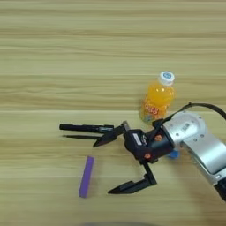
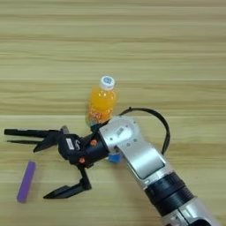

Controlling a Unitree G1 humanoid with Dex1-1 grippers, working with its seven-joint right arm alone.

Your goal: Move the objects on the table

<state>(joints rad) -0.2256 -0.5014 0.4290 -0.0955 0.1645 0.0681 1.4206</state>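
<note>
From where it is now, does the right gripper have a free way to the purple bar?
Probably yes. The right gripper is open, with its fingers spread toward the purple bar, which lies alone on bare table to its left. The black marker lies farther back, beside the upper finger, out of the way.

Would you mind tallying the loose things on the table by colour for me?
Orange: 1, the juice bottle
Purple: 1, the bar
Black: 2, the marker and the thin stick
Blue: 1, a thing mostly hidden under the gripper
Total: 5 on the table
</note>
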